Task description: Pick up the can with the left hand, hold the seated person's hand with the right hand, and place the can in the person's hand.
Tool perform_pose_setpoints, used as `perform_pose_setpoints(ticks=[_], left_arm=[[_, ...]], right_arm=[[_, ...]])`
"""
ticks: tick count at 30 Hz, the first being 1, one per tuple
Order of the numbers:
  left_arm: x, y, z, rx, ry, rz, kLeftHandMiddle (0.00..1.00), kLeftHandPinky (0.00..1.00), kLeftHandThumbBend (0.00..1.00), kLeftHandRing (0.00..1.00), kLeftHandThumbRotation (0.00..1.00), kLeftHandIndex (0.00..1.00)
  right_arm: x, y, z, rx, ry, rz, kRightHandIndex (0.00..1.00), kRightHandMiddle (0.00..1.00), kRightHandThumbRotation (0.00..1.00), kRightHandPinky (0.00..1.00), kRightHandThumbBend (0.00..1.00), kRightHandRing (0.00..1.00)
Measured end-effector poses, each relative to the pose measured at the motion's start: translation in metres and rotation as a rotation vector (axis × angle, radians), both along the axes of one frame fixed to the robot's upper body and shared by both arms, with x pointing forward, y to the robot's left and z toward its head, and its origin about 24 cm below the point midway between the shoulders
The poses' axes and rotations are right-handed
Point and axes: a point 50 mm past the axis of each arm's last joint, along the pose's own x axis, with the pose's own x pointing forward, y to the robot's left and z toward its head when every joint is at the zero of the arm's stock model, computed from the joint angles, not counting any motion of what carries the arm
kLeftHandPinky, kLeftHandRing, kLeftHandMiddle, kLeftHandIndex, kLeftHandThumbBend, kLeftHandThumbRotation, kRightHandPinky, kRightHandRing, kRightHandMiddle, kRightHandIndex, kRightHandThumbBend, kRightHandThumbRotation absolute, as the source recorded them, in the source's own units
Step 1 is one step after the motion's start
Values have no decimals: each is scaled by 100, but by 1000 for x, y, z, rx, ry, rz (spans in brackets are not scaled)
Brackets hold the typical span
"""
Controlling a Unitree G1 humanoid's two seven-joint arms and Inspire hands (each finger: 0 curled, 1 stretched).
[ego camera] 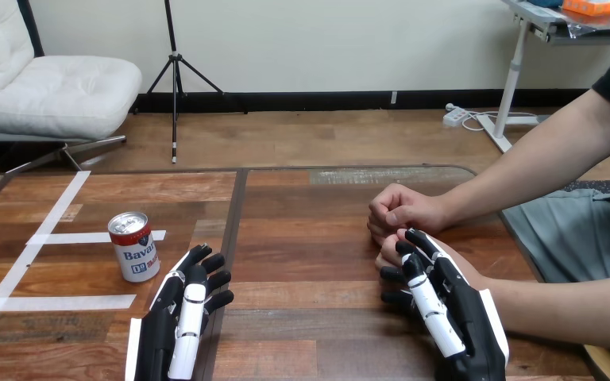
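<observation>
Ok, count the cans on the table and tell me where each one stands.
1. The can stands upright on the left part of the table, just beyond the left hand and apart from it. Nothing on the table looks able to hide another.

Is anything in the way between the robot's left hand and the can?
No, nothing visible. The can stands upright just ahead and to the left of the left hand, with only bare table between them.
</observation>
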Motion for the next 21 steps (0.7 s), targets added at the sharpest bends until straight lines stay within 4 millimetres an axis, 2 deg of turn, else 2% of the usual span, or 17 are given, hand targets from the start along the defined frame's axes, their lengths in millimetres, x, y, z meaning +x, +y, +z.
perform_pose_setpoints(ticks=[21], left_arm=[[0, 0, 0, -1, 0, 1, 79, 71, 57, 77, 77, 80]], right_arm=[[-1, 0, 0, -1, -8, 6, 87, 88, 65, 78, 51, 87]])
